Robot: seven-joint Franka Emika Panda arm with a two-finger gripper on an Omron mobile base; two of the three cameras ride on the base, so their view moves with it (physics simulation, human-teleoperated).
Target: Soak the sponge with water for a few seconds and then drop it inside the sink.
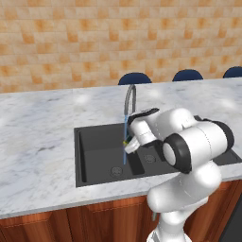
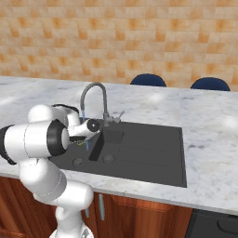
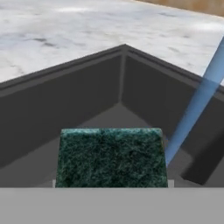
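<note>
Sink (image 1: 94, 156), black, double basin: above its wide basin the gripper (image 1: 128, 144) is clamped on the sponge (image 3: 112, 157), broad green face forward, the water (image 3: 197, 105) stream falling just beside one sponge edge, apparently brushing it.

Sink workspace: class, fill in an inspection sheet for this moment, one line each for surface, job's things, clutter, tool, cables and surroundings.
Surface: marble counter, bare where it shows.
Job's things: black sink with two basins, each with a round drain; water runs in a thin blue stream from the faucet into the sink; green sponge is held above the basin, beside the stream in the hand view; whether it touches the water cannot be told.
Clutter: nothing seen.
Tool: tool shut on the sponge, over the sink by the stream.
Cables: nothing seen.
Surroundings: tan tiled wall; blue chair backs behind the counter; wooden cabinets below.
</note>
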